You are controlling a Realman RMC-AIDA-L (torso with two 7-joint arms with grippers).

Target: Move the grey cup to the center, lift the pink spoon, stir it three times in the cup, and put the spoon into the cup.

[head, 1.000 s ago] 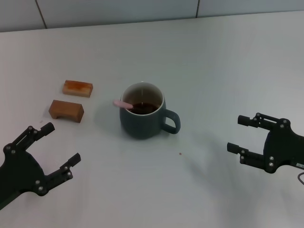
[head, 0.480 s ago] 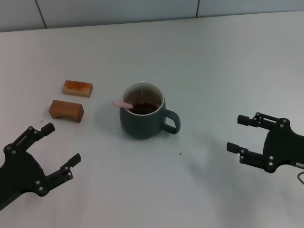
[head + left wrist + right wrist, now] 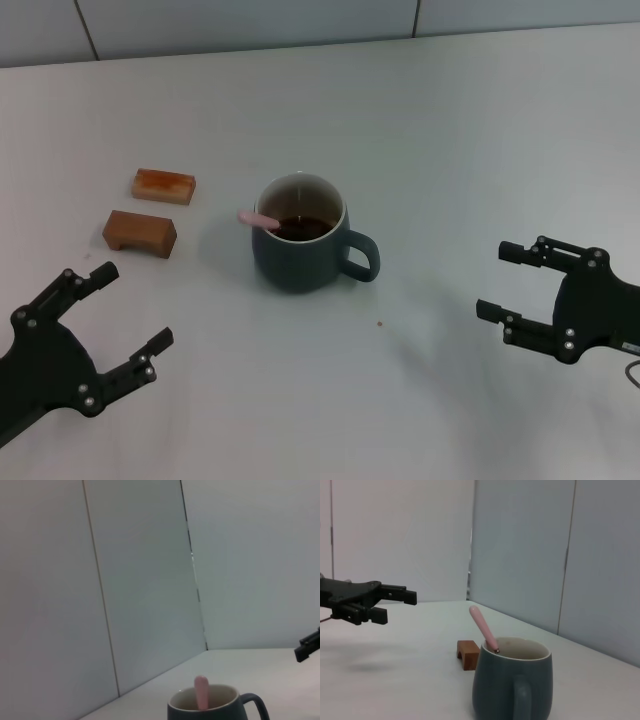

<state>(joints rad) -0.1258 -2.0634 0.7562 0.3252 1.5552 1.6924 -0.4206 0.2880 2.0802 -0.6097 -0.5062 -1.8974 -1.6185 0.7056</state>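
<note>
Now pink spoon (image 3: 258, 218) leaning in grey cup (image 3: 300, 248), well apart from left gripper (image 3: 130, 318) and right gripper (image 3: 499, 281), jaws spread, empty.

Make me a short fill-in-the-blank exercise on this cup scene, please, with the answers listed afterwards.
1. The pink spoon stands inside the grey ____.
2. Two brown blocks lie on the robot's ____ side of the grey cup.
3. Both the left tool and the right tool are ____ and hold nothing.

Answers: cup; left; open
</note>
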